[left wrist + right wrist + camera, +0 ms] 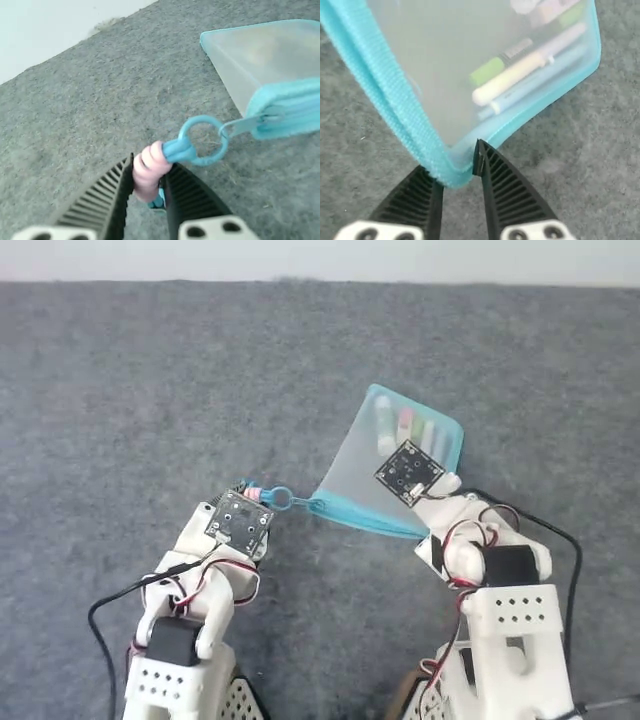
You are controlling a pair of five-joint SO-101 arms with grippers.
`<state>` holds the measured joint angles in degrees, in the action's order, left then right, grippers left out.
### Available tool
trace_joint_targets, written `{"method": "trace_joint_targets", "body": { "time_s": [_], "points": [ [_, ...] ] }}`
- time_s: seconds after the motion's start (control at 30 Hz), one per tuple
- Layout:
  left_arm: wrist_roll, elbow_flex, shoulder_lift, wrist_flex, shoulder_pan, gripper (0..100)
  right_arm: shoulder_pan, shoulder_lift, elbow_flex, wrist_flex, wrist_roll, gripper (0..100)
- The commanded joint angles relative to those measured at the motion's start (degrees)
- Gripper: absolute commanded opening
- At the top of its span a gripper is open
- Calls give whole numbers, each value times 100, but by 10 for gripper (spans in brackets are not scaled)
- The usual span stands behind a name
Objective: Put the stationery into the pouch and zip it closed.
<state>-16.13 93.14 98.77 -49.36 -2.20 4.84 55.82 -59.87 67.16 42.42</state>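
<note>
The translucent pouch (372,472) with teal trim lies on the grey mat, with several pens and highlighters (405,430) inside it. My left gripper (256,494) is shut on the pink zip charm (148,167). The charm's blue ring (202,141) links to the zip slider (245,125), which sits at the pouch corner nearest this gripper. My right gripper (454,169) is shut on the opposite corner of the pouch (451,172), at the other end of the teal zip edge (395,95). The pens (520,75) show through the pouch wall. The zip edge is stretched between the two grippers.
Grey carpet-like mat (150,390) covers the table, with open room to the far left and far right. A pale wall strip (320,258) runs along the far edge. Black cables (110,610) trail beside the arm bases.
</note>
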Motion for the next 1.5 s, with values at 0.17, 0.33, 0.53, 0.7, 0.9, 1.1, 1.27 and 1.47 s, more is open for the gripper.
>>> {"method": "trace_joint_targets", "body": {
  "time_s": [0.17,0.33,0.53,0.7,0.9,1.1,1.27,1.47],
  "points": [
    [105,-4,123,211,88,21,-444,-180,-141,-31,-185,6],
    [79,-4,123,-334,-607,218,585,-180,-141,13,-1222,26],
    [-149,-470,132,-1556,-1363,303,1771,-242,-220,-154,-1758,56],
    [-360,-462,132,-1495,-1292,283,1842,-242,-246,-295,-2022,185],
    [-369,-488,132,-1495,-1187,283,2440,-171,-97,-207,-1785,332],
    [-378,-505,132,-1495,-1046,283,2659,-171,826,365,-1802,347],
    [-343,-505,132,-1213,-484,283,2598,-189,1336,558,-1925,347],
    [-53,-497,123,-844,-53,283,1305,-629,1345,224,-2462,347]
  ]
}}
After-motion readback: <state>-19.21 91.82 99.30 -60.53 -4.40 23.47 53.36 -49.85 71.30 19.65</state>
